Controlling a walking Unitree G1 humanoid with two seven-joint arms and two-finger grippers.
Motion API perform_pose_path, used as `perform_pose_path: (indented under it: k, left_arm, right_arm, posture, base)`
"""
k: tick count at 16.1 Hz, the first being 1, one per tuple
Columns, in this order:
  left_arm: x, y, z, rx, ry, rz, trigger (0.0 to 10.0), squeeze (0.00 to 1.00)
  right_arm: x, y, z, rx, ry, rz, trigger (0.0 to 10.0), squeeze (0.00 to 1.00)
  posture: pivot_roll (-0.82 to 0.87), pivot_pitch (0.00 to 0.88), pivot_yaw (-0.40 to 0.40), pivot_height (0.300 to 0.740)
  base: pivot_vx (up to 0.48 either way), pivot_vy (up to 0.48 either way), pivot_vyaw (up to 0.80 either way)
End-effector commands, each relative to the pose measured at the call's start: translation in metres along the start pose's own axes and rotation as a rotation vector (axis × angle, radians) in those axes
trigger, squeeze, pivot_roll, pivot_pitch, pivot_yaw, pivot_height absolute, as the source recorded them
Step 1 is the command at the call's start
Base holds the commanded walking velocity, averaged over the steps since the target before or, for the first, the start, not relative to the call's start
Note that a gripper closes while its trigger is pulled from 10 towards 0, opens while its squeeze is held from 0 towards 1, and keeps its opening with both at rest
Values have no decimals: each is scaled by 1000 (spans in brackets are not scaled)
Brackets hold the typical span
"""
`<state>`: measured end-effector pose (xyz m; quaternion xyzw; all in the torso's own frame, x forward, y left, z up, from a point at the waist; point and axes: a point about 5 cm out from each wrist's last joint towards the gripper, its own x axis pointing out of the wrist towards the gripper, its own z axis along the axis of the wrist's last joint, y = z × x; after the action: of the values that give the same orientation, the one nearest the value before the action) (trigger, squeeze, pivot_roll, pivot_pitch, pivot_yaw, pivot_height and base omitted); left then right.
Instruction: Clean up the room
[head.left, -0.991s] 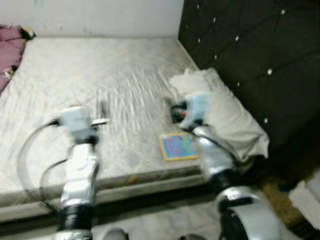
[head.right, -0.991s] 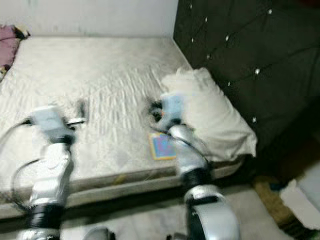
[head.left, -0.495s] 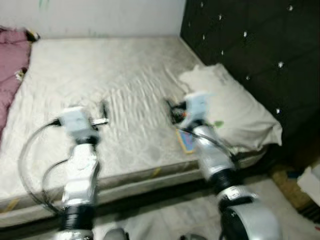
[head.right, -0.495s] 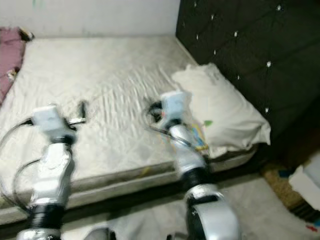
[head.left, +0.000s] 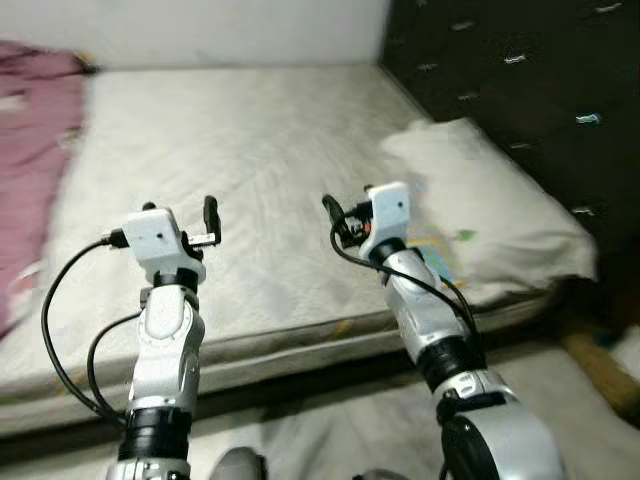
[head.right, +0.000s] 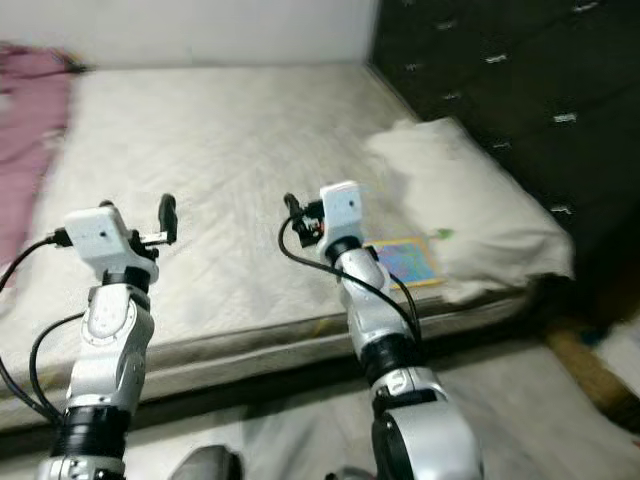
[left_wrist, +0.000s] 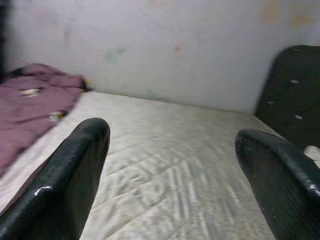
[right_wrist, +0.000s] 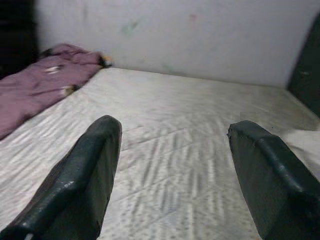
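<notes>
A pale mattress (head.left: 240, 150) lies before me, its near edge running below my arms. A small colourful flat book (head.right: 405, 260) rests on it beside a white pillow (head.left: 490, 210) on the right. A purple blanket (head.left: 35, 150) is bunched along the bed's left side, also seen as the purple blanket (right_wrist: 45, 85) in the right wrist view. My left gripper (head.left: 210, 215) and right gripper (head.left: 330, 208) hover above the mattress's near part. Both are open with nothing between the fingers, as the left gripper (left_wrist: 172, 137) and right gripper (right_wrist: 175, 129) show in the wrist views.
A dark tufted headboard (head.left: 520, 80) stands along the right of the bed. A light wall (head.left: 200, 30) closes off the far end. Grey floor (head.left: 330, 440) runs between me and the bed, with blurred clutter (head.left: 610, 365) at the far right.
The whole picture has shifted: the camera turned left, so pillow and book sit further right and more purple blanket shows. Both arms keep the same raised pose.
</notes>
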<state>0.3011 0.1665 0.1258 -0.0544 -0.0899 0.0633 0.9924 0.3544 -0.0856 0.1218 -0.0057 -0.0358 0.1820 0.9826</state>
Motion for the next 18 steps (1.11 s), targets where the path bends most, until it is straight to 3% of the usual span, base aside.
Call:
perform_pose_path:
  k: [1, 16, 18]
  left_arm:
    - [0, -6, 3, -9, -18, -28, 10000, 0]
    - [0, -7, 2, -12, -14, -45, 10000, 0]
    - [1, -9, 0, 2, 0, -47, 10000, 0]
  right_arm:
    - [1, -4, 5, -11, -17, -7, 10000, 0]
    - [2, -4, 5, -6, -15, -15, 10000, 0]
    - [2, -4, 5, -3, -13, -16, 10000, 0]
  posture:
    - [77, 0, -45, 740]
    - [78, 0, -41, 740]
    - [79, 0, -41, 740]
  base:
    - [0, 0, 0]
    - [326, 0, 0]
    - [0, 0, 0]
